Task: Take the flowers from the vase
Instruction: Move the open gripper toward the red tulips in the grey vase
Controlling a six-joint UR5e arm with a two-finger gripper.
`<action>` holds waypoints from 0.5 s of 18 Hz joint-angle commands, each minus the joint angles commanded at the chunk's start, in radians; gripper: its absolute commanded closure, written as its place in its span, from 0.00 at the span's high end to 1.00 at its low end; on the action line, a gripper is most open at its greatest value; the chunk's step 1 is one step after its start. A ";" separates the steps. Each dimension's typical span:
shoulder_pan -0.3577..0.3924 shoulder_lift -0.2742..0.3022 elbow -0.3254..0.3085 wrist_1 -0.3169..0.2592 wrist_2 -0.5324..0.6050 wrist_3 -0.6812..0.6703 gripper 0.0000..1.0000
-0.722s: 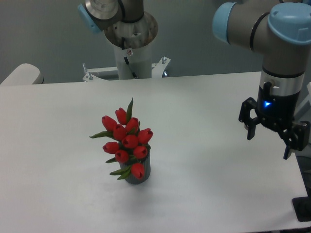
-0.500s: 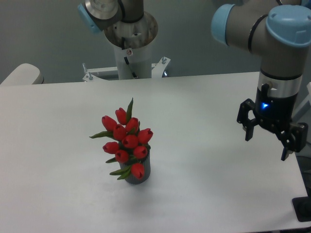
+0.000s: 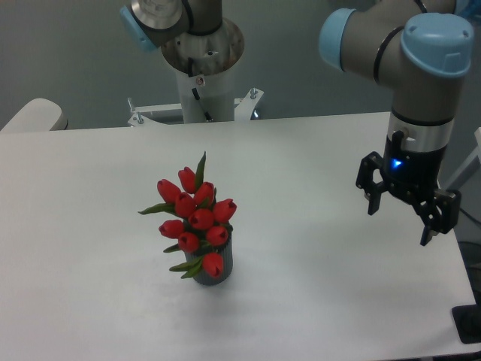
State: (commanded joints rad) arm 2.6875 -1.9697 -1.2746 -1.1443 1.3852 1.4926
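The flowers (image 3: 195, 218), a tight bunch of red tulip buds with green leaves, stand in the vase (image 3: 222, 268), a small dark grey cylinder left of the table's middle. The buds hide most of the vase's mouth. My gripper (image 3: 399, 224) hangs open over the right side of the table, well to the right of the flowers and apart from them. Nothing is between its two black fingers.
The arm's white base column (image 3: 203, 75) rises behind the table's far edge. A pale rounded object (image 3: 30, 116) sits at the far left. The white table (image 3: 316, 301) ends close to the right of my gripper, with a dark object (image 3: 469, 325) beyond the corner.
My gripper has moved a little to the left, toward the flowers, still open. The flowers and vase have not moved.
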 joint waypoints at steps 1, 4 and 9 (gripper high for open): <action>0.000 0.008 -0.018 -0.002 -0.002 -0.003 0.99; 0.003 0.026 -0.069 -0.002 -0.002 -0.003 0.99; 0.009 0.048 -0.140 -0.020 -0.002 -0.005 0.99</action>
State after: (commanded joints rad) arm 2.6967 -1.9221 -1.4142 -1.1642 1.3837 1.4880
